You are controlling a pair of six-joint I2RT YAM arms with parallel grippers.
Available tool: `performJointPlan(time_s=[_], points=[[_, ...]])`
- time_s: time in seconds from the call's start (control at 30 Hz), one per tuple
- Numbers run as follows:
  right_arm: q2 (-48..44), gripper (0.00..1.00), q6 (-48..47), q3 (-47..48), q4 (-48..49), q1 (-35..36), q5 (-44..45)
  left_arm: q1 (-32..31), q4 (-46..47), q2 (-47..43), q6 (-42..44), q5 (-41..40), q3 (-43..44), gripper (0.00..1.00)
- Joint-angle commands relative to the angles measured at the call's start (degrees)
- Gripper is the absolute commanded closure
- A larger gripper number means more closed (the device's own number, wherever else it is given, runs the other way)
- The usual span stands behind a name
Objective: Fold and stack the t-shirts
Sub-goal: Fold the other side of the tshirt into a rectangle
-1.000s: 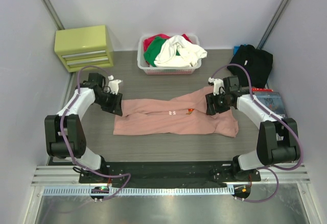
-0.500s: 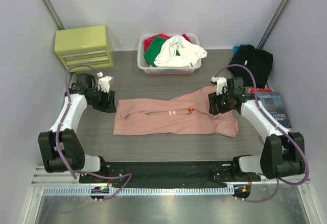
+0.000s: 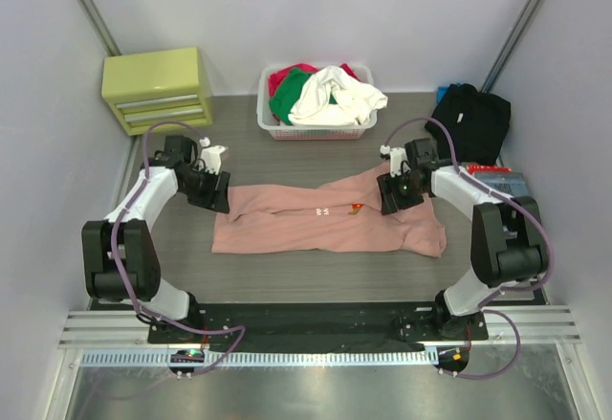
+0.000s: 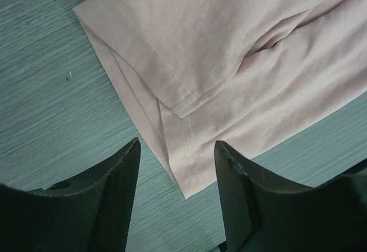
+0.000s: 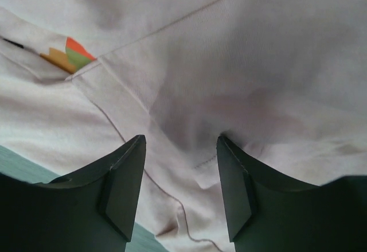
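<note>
Overhead, a large salmon-pink cotton t-shirt point(image 3: 325, 229) lies folded into a long band across the grey wood-grain table point(image 3: 287, 157), stretching from the left gripper point(image 3: 212, 193) to the right gripper point(image 3: 392, 195). The left gripper sits at the band's far left corner and the right gripper over its far right part, where the cloth bunches. Both look parted from here, with no cloth lifted. Beyond the right gripper and out toward the wall, a black backpack rests at the table's edge. Between the two grippers and farther back stands a white plastic slatted basket point(image 3: 314, 132) heaped with white, green and red garments. Behind the left gripper, in the corner, sits a yellow-green metal drawer cabinet point(image 3: 158, 88). In the left wrist view, the left gripper point(image 4: 178, 146) has its two dark fingers point(image 4: 117, 189) spread with nothing between them. The pink shirt's point(image 4: 241, 45) stitched, layered hem corner lies on the table point(image 4: 51, 97) just ahead of the gap and runs off to the right. In the right wrist view, the right gripper point(image 5: 180, 143) is likewise parted and grips nothing. It hangs directly over the pink shirt point(image 5: 258, 45), whose seamed folds fill the view, and a small orange-and-green print point(image 5: 71, 54) peeks out ahead and to the left of the fingers. Whether the fingertips touch the fabric I cannot tell.
</note>
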Motion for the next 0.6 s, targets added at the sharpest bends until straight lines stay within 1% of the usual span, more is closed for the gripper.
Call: performJointPlan(time_s=[0.0, 0.03, 0.07, 0.1, 0.13, 0.17, 0.37, 0.47, 0.57], points=[[2.8, 0.43, 1.6, 3.9, 1.8, 0.4, 0.1, 0.1, 1.6, -0.1, -1.0, 0.2, 2.7, 0.44], [2.9, 0.47, 1.7, 3.9, 2.4, 0.4, -0.1, 0.1, 1.7, -0.3, -0.7, 0.2, 2.5, 0.44], [2.9, 0.53, 1.8, 3.7, 2.6, 0.3, -0.3, 0.1, 1.6, -0.5, -0.2, 0.1, 2.3, 0.44], [2.3, 0.78, 2.1, 3.4, 2.9, 0.4, -0.3, 0.1, 1.6, -0.6, 0.0, 0.0, 1.7, 0.44], [1.6, 0.94, 2.2, 3.1, 3.6, 0.4, -0.2, 0.2, 1.6, -0.7, 0.2, 0.0, 1.4, 0.44], [1.3, 0.99, 2.3, 2.4, 3.9, 0.4, -0.1, 0.1, 1.6, -0.6, 0.5, -0.1, 1.2, 0.44], [-2.8, 0.99, 2.0, 1.3, 2.8, 0.4, 0.6, 0.2, 1.8, 0.6, 0.5, 0.8, 0.8, 0.44], [-6.2, 0.99, 0.0, 1.2, 1.4, -0.1, 3.9, 0.1, 1.8, -0.1, 0.4, 1.0, 0.8, 0.44], [-7.9, 0.99, -1.1, 1.6, -1.1, -0.9, 4.2, 0.1, 1.8, -0.1, 0.6, 0.8, 0.9, 0.44]])
